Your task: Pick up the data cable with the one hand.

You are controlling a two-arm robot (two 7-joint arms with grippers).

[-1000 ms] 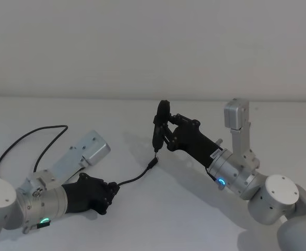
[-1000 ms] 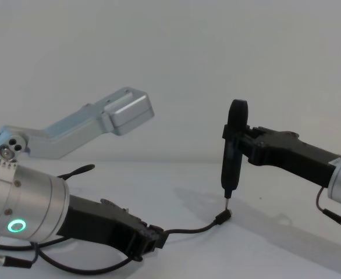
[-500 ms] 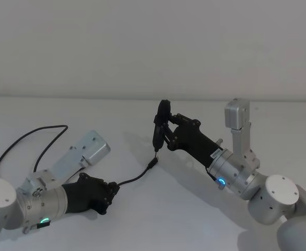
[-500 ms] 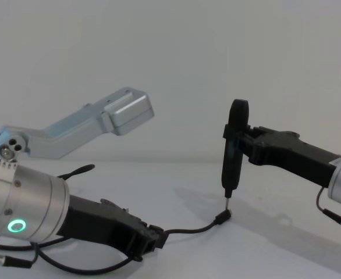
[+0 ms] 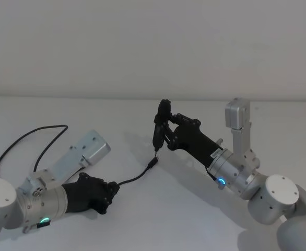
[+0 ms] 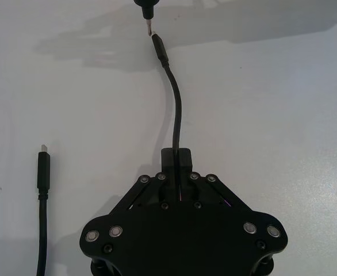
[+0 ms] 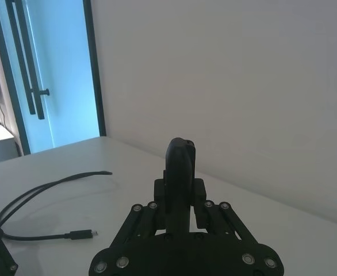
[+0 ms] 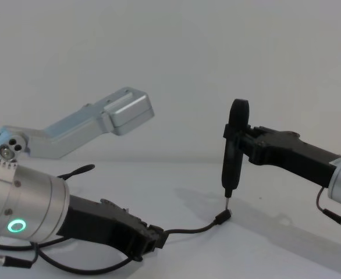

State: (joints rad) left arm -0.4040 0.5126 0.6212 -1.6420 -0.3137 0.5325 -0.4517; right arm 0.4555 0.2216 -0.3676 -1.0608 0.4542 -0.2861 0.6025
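The data cable (image 5: 133, 179) is a thin black cord lying on the white table. My left gripper (image 5: 111, 190), low at the front left, is shut on it a short way behind one plug (image 8: 222, 217). That plug sticks out toward the middle of the table. In the left wrist view the cord (image 6: 176, 109) runs straight out from between the fingers (image 6: 183, 157), and the other plug (image 6: 43, 167) lies loose beside them. My right gripper (image 5: 167, 128) is shut on a black pen-like tool (image 8: 233, 152), held upright with its metal tip just above the plug.
The rest of the cord loops (image 5: 23, 139) across the table at the far left, behind my left arm. A silver camera bracket (image 5: 89, 150) juts up over the left wrist. A blue-lit doorway (image 7: 48, 69) stands beyond the table.
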